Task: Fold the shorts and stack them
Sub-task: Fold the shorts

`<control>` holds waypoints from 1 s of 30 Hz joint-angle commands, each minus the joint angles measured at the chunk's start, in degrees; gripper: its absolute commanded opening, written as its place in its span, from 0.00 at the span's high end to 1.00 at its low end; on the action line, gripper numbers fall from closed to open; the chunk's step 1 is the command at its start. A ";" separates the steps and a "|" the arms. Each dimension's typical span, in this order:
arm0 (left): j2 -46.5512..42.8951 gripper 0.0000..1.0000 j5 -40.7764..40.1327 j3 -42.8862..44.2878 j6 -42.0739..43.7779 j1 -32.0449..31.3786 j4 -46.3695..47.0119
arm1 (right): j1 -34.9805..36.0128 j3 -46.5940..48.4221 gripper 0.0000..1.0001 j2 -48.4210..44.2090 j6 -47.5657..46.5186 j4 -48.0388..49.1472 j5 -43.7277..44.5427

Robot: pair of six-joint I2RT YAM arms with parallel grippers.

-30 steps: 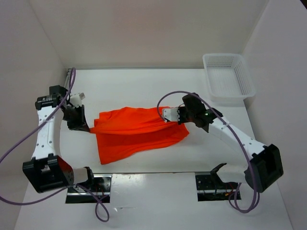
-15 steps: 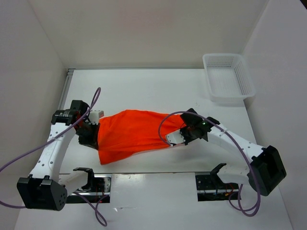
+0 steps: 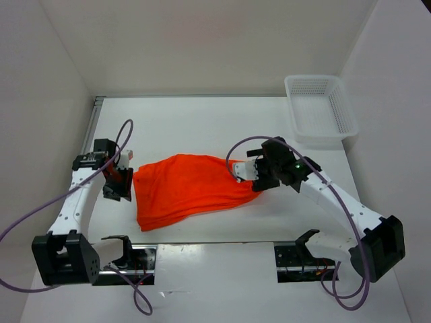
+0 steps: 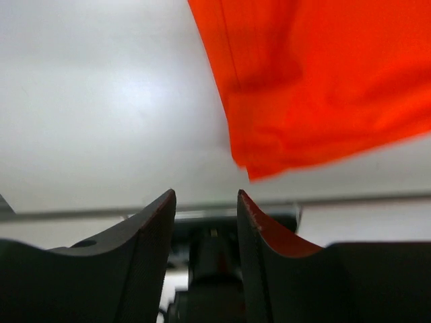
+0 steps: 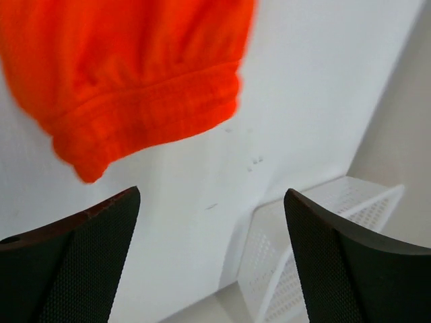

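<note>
Now: the shorts (image 3: pixel 188 190) lie in the middle of the top view, doubled over on the table (image 3: pixel 202 124), layered edges showing at their lower left. My left pincer (image 4: pixel 205 195) is unclenched, the gap narrow, nothing in it; an orange corner hangs just above it in the wrist frame. My right pincer (image 5: pixel 212 195) stands wide apart and empty, the gathered waistband (image 5: pixel 148 108) at upper left of its frame.

Step, as I judge it: one fold laid, cloth let go. The next move calls for fresh pinches on one end, carried across for a tighter fold.

Edges: the cloth's lower edge sits near the table's front lip. Bare table lies above it. Basket (image 3: pixel 322 111) at upper right, well apart.
</note>
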 commanded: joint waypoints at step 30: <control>47.66 0.80 20.32 20.62 0.14 2.58 20.53 | 5.34 2.44 0.30 27.05 25.73 16.60 -1.92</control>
